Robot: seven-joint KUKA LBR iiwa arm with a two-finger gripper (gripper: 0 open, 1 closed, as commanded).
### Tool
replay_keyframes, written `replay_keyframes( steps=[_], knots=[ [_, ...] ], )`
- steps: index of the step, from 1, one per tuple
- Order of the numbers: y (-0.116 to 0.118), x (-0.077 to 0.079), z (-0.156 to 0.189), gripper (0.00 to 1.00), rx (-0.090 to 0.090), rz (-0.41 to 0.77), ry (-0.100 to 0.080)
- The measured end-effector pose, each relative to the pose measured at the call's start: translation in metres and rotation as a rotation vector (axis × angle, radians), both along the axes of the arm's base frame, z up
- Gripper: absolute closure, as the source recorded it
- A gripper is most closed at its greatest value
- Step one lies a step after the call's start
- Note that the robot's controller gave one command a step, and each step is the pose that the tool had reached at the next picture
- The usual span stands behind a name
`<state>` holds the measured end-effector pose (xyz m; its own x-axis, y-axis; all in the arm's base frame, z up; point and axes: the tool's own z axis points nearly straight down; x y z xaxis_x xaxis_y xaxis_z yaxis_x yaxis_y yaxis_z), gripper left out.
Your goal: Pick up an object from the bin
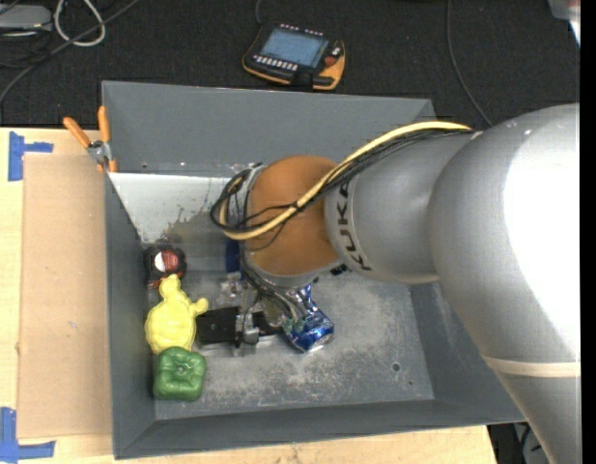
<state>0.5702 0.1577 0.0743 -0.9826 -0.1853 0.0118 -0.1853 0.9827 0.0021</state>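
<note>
Black boxy object (212, 327) lay on the floor of the bin (375, 375), close against the gripper (251, 325) at its nine o'clock. Whether the gripper was open or closed could not be determined. Yellow toy (170, 323) sat just beside the black object at nine o'clock, green pepper (179, 373) at seven. Crumpled blue drink can lay at the gripper's three.

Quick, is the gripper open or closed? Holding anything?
Gripper: cannot be told. It is down in the bin, between a yellow toy and a crumpled blue drink can.
</note>
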Motion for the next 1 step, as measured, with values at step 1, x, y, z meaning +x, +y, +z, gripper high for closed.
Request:
replay_keyframes(
  steps=[1],
  knots=[
    [-0.0002,-0.0007,0.0041,1.0,0.0,-0.001,0.002]
  ],
)
